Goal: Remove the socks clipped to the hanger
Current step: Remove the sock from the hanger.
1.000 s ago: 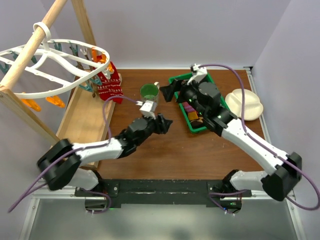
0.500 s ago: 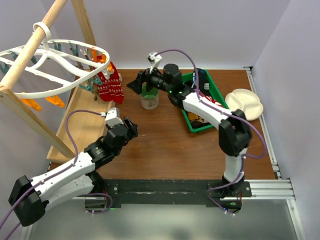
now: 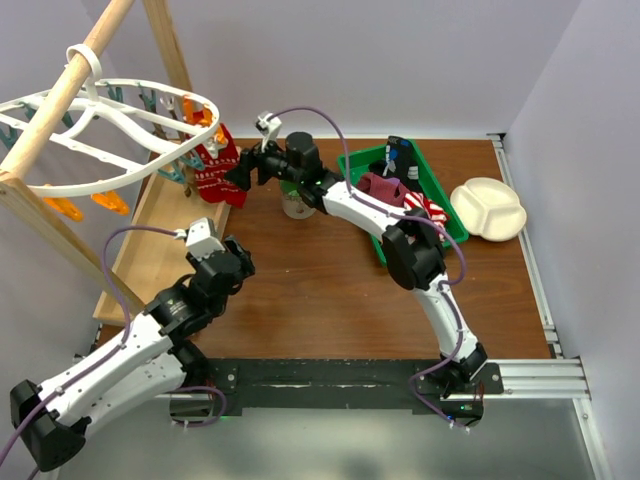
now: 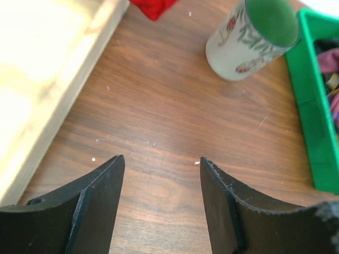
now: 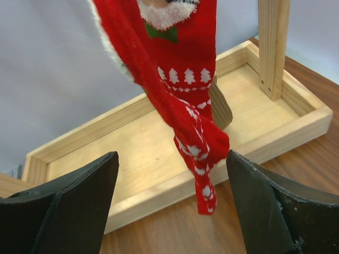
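My right gripper (image 5: 172, 159), jaws spread, faces the red sock (image 5: 183, 79) clipped to the hanger (image 3: 125, 122); my left gripper (image 4: 161, 161) hangs above the table (image 4: 159, 100), jaws apart.

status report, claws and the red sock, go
Right claw open, facing red sock, no contact. Left claw open, low over table. Sock clipped on hanger. Cup close by, not blocking.
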You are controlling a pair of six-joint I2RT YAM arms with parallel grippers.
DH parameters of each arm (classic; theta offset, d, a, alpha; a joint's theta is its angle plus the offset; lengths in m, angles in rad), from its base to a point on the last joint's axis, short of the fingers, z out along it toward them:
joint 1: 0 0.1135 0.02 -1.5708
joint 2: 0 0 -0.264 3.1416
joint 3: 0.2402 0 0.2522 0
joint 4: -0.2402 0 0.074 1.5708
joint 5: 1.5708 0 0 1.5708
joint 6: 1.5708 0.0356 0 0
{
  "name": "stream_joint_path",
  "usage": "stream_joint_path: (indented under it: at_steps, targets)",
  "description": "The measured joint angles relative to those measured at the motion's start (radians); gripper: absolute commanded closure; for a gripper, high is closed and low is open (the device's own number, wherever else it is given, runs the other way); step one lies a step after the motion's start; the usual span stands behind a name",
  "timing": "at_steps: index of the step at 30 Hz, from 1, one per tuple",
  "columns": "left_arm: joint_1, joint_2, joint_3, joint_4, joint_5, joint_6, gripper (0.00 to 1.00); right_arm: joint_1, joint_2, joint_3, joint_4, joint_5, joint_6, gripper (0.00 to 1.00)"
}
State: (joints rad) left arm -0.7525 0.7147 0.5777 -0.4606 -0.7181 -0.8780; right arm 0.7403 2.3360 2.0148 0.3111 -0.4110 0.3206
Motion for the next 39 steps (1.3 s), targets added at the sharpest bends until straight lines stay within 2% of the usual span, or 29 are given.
stream_joint_path:
  at_steps: [1, 4, 5, 9, 12, 16, 21, 23, 33, 39]
  targets:
    - [0.000, -0.014, 0.006, -0.011, -0.006, 0.002, 0.36, 0.005, 0.020, 0.020, 0.002, 0.002, 0.000, 0.22]
    - [0.000, -0.047, 0.034, -0.043, -0.025, 0.008, 0.36, 0.017, 0.062, 0.054, 0.004, 0.010, 0.005, 0.41]
    - [0.001, -0.056, 0.043, -0.048, -0.029, 0.011, 0.36, 0.019, 0.068, 0.058, 0.004, 0.012, 0.009, 0.57]
    - [0.001, -0.102, 0.069, -0.071, -0.045, 0.037, 0.36, 0.029, 0.081, 0.068, 0.008, 0.028, 0.019, 0.87]
    - [0.002, -0.148, 0.070, -0.077, -0.048, 0.068, 0.36, 0.029, 0.080, 0.074, 0.018, 0.027, 0.019, 0.94]
    - [0.005, -0.177, 0.074, -0.073, -0.048, 0.112, 0.36, 0.029, 0.065, 0.062, 0.025, 0.027, 0.013, 1.00]
    - [0.005, -0.153, 0.095, -0.080, -0.026, 0.141, 0.40, 0.029, 0.055, 0.060, 0.025, 0.026, 0.012, 1.00]
    - [0.005, -0.146, 0.121, -0.097, -0.016, 0.142, 0.37, 0.029, 0.054, 0.060, 0.026, 0.021, 0.023, 1.00]
    - [0.005, -0.227, 0.193, -0.152, -0.058, 0.184, 0.36, 0.029, 0.032, 0.107, -0.027, -0.028, 0.074, 1.00]
    - [0.005, -0.189, 0.195, -0.150, -0.079, 0.196, 0.35, 0.031, -0.112, -0.042, -0.007, -0.046, 0.090, 1.00]
